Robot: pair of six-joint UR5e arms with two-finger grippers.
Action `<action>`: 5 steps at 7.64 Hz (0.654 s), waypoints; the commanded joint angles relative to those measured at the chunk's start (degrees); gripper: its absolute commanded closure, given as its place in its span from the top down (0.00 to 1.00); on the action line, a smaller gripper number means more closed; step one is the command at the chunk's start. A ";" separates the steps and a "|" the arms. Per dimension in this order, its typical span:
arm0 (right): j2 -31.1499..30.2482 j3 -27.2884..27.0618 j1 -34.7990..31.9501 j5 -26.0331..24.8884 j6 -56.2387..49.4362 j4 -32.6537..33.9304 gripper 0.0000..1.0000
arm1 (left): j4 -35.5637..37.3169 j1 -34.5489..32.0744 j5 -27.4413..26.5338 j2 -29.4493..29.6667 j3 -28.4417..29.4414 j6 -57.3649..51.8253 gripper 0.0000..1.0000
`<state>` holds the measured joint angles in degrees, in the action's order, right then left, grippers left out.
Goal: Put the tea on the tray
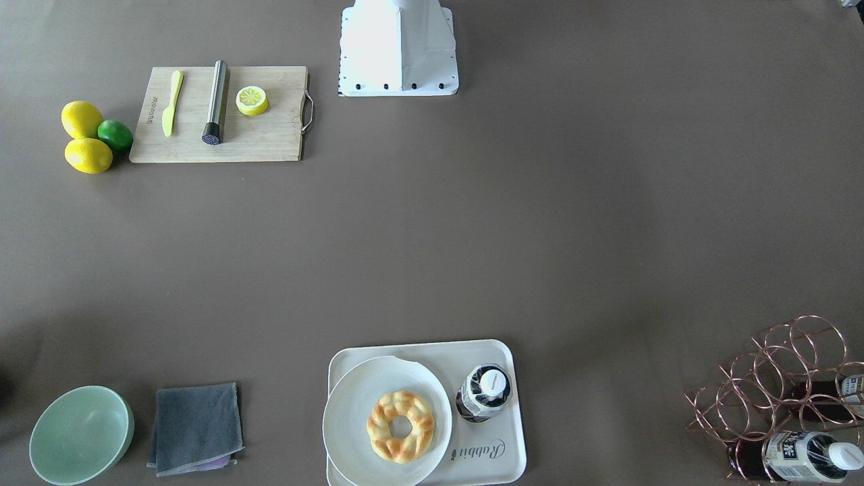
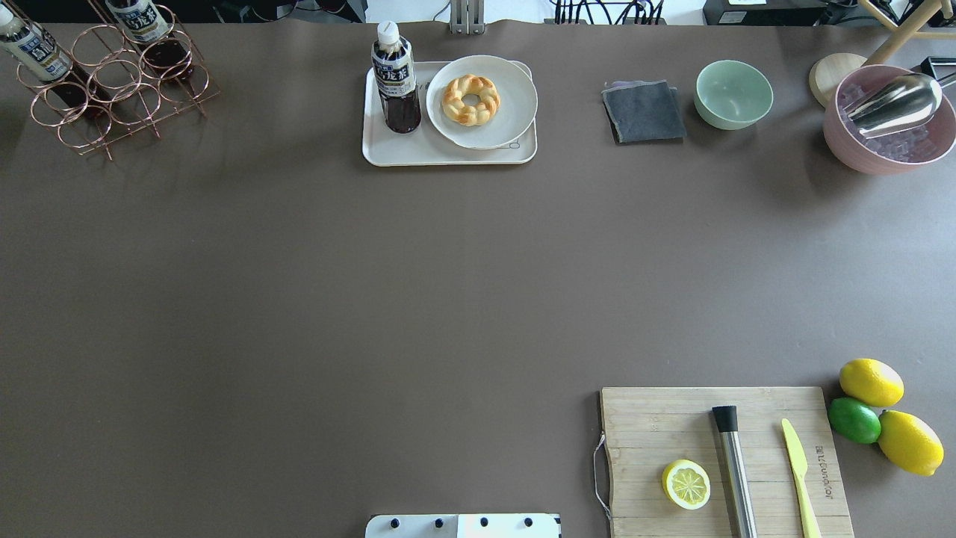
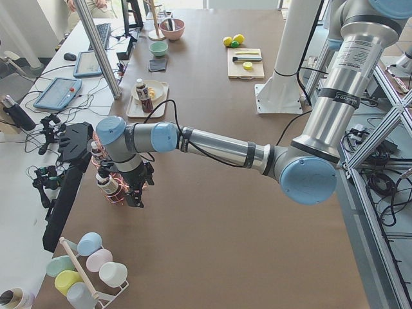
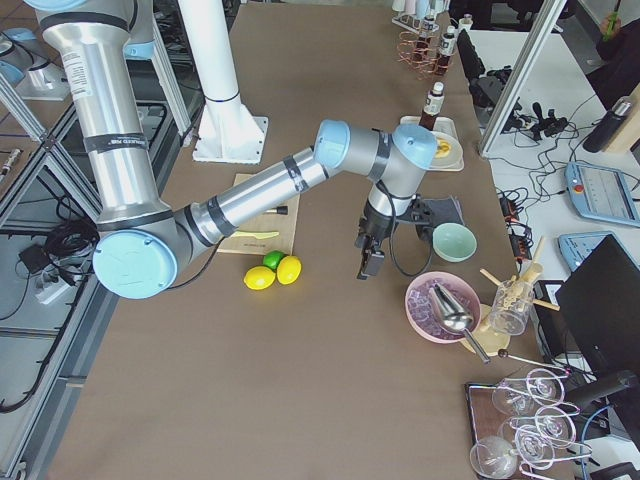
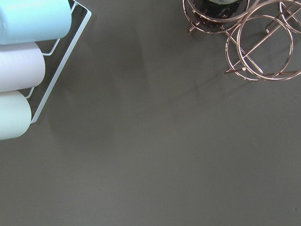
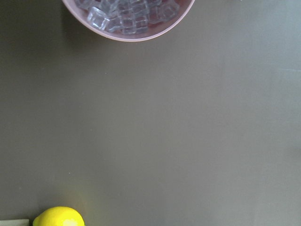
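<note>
The tea (image 2: 396, 86), a clear bottle of dark liquid with a white cap, stands upright on the cream-white tray (image 2: 448, 155), beside a round plate with a ring-shaped pastry (image 2: 470, 99). It also shows in the front-facing view (image 1: 484, 393) on the tray (image 1: 496, 462). My left gripper (image 3: 137, 201) shows only in the left side view, far from the tray, by the copper bottle rack (image 3: 112, 187); it is open. My right gripper (image 4: 366, 268) shows only in the right side view, over bare table near the lemons; it is open.
The copper rack (image 2: 112, 90) holds other tea bottles at the far left corner. A grey cloth (image 2: 644, 112), a green bowl (image 2: 733, 93) and a pink bowl of ice (image 2: 889, 123) stand at the far right. A cutting board (image 2: 721, 463) and lemons (image 2: 889, 418) lie near right.
</note>
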<state>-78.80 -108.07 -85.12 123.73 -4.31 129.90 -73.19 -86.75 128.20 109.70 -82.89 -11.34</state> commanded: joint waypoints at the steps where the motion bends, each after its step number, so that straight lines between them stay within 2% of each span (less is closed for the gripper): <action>1: -6.54 10.48 -6.02 2.39 -0.52 -20.42 1.00 | -0.11 0.00 -0.05 0.69 0.35 -3.76 0.98; 5: -7.16 12.62 -7.87 4.59 0.01 -21.70 1.00 | -0.46 0.53 -0.23 0.69 0.44 -3.87 0.98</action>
<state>-85.76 -96.00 -92.12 127.83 -4.48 108.64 -73.80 -86.31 128.08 110.48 -82.46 -15.16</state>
